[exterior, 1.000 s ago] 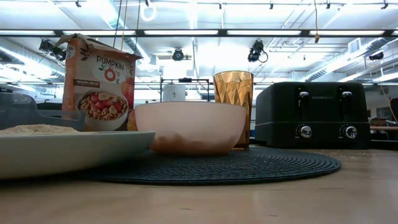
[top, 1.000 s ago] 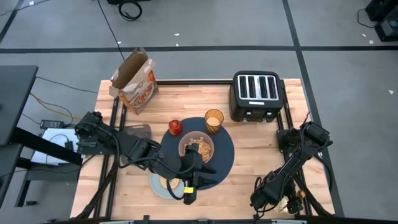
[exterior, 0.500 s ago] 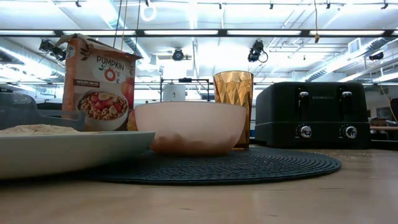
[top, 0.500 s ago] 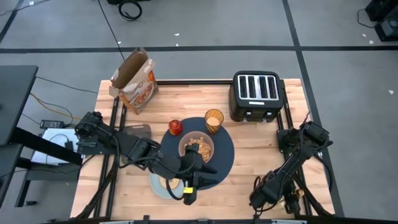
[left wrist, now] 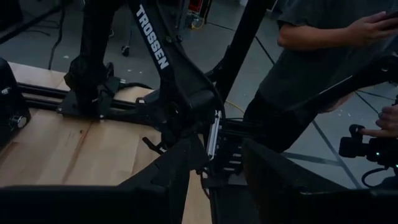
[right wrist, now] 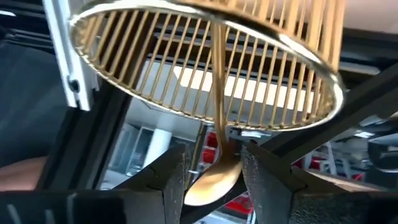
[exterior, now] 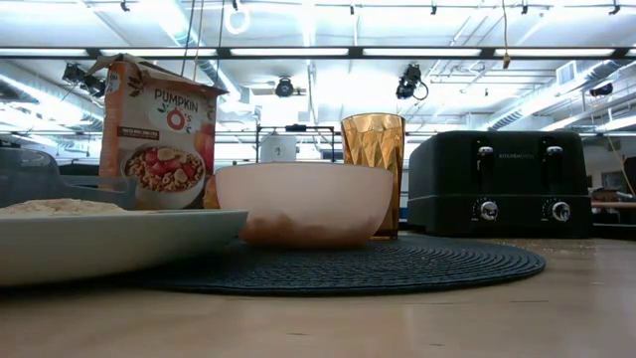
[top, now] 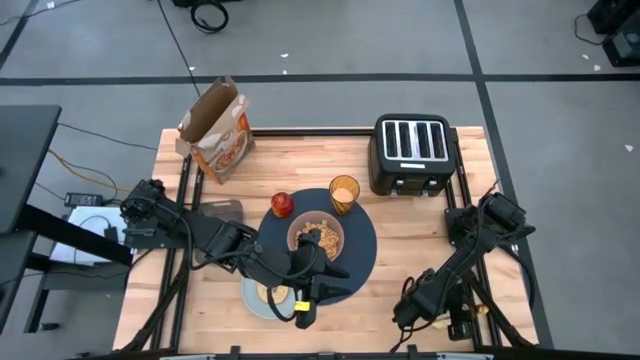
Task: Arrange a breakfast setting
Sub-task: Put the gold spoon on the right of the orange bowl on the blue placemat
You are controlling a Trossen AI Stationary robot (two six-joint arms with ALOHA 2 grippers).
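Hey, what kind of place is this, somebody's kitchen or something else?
Probably a robotics lab or workshop, not a kitchen. The low view shows an open ceiling with strip lights and exposed pipes, the table stands on a bare grey floor with cables, and a person stands by it with equipment.

This is a robotics lab, not a home kitchen. The wooden counter [top: 420,240] sits in a black metal frame on a grey concrete floor [top: 330,40] with loose cables [top: 90,135]. Fluorescent strips [exterior: 298,52] and rigged cameras [exterior: 408,83] hang overhead. A person [left wrist: 311,56] stands beyond the counter's edge holding equipment.
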